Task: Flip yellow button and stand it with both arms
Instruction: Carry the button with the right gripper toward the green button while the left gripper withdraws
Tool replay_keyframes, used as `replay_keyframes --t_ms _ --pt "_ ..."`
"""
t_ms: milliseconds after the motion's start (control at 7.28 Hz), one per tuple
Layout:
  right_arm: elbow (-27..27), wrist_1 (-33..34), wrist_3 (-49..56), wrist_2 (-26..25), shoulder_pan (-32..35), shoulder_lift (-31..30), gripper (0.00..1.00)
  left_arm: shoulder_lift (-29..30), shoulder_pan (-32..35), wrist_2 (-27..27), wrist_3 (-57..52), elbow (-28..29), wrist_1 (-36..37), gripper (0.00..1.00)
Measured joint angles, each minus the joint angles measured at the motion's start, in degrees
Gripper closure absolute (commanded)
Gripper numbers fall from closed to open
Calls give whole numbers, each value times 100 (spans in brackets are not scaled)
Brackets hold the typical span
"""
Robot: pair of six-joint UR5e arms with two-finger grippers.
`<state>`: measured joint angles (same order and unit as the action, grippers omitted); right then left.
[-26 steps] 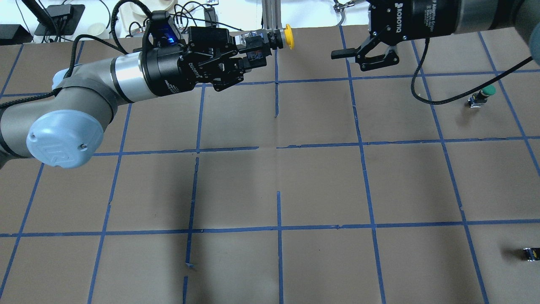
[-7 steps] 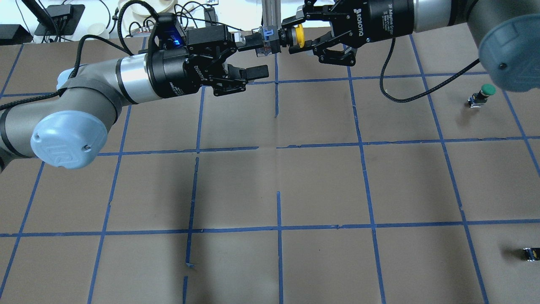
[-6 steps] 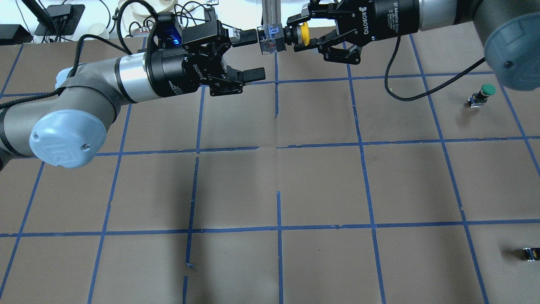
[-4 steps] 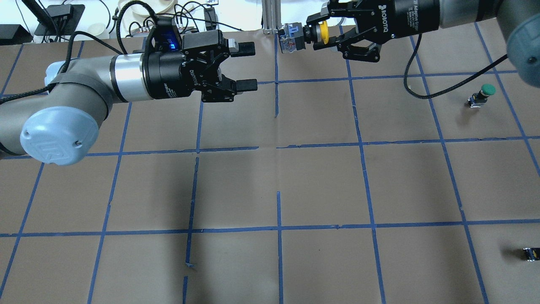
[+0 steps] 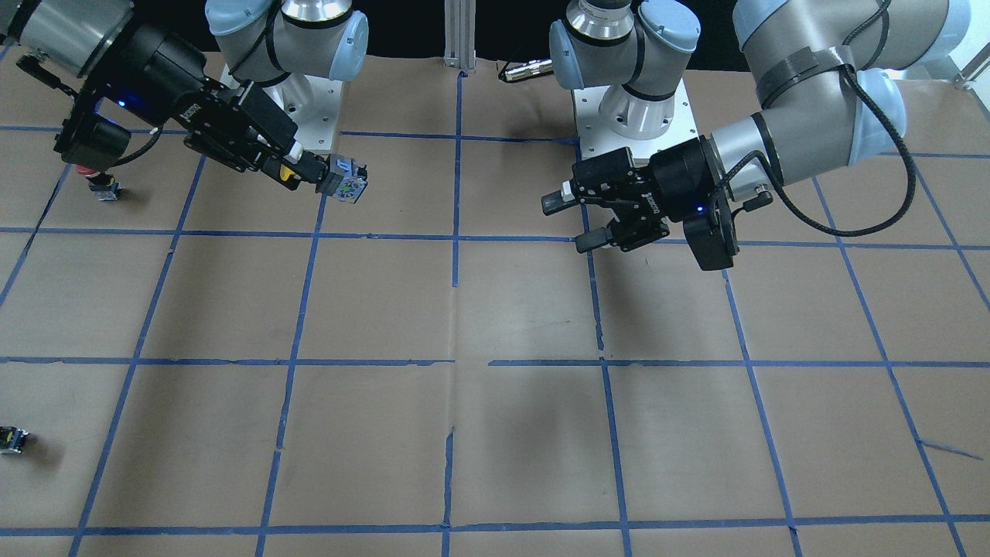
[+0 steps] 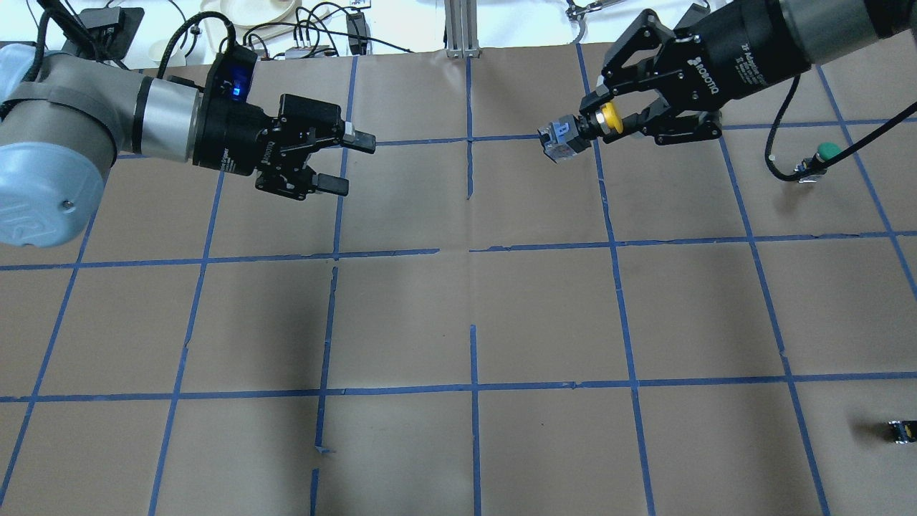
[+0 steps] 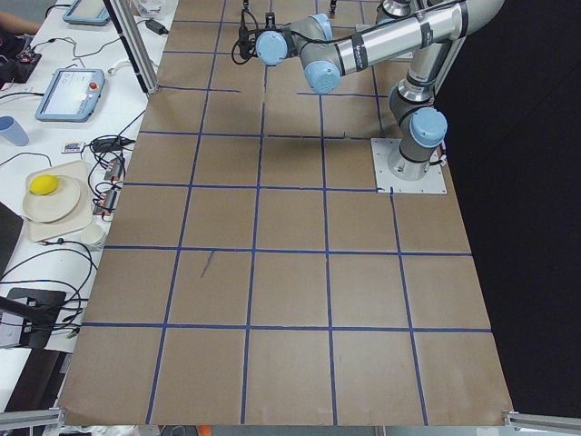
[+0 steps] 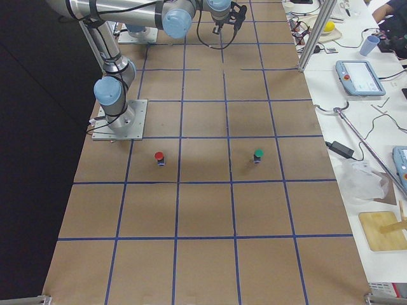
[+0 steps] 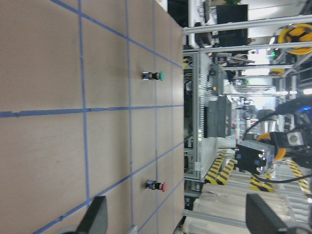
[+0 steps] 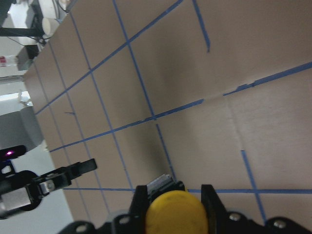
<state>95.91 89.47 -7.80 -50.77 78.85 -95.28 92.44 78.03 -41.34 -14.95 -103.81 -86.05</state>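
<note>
My right gripper [image 6: 596, 123] is shut on the yellow button [image 6: 564, 137], gripping it at the collar beside its yellow cap. It holds the button in the air, with the dark body pointing out and down towards the table's middle. In the front view the same gripper [image 5: 300, 166] carries the button [image 5: 344, 179]. In the right wrist view the yellow cap [image 10: 175, 213] sits between the two fingers [image 10: 141, 197]. My left gripper [image 6: 351, 163] is open and empty, well to the left of the button. It also shows in the front view [image 5: 568, 224].
A green-capped button [image 6: 820, 159] stands at the right, under the right arm's cable. A red-capped button [image 8: 159, 157] stands nearer the robot's base. Its dark body shows at the near right edge of the top view. The table [image 6: 473, 308] is brown paper with blue tape lines.
My left gripper let go of the button, opened and drew back to the left. My right gripper shut on it near the cap and carried it right and downward.
</note>
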Motion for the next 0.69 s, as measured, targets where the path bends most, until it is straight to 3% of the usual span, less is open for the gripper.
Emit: replay_keyframes --t_ms 275,412,687 --pt "39 -273 1571 -1661 -21 -118 73 143 -17 -2080 173 286 359 0" --pt "145 -333 2590 -2394 -167 -124 74 167 -13 -2769 188 341 439 0" --pt "659 -78 4651 -3134 -1037 -128 74 185 5 -3681 199 496 476 0"
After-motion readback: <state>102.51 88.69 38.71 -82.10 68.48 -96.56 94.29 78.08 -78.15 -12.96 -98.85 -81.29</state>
